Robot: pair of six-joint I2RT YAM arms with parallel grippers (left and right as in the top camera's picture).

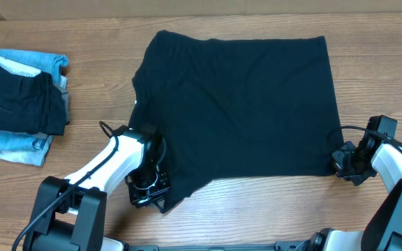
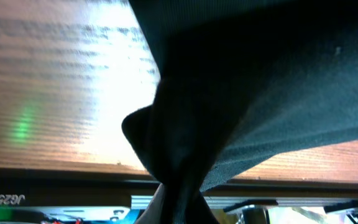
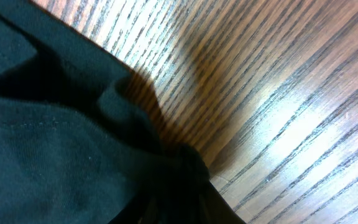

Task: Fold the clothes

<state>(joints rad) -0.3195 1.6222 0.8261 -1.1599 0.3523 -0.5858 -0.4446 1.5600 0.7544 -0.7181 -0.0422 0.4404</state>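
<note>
The black T-shirt (image 1: 236,104) lies spread flat on the wooden table, much wider than either gripper. My left gripper (image 1: 152,194) is at its near left corner, shut on a bunched fold of the black fabric (image 2: 179,180) that fills about half the left wrist view. My right gripper (image 1: 340,162) is at the near right corner, part open around the shirt's edge; the black cloth (image 3: 73,143) gathers into the jaws (image 3: 185,186) in the right wrist view. Both sets of fingertips are hidden by cloth.
A pile of light-blue denim pieces (image 1: 19,146) with a dark folded garment (image 1: 16,101) on top sits at the far left of the table (image 1: 382,63). The table's front edge (image 2: 55,171) runs just behind the left gripper.
</note>
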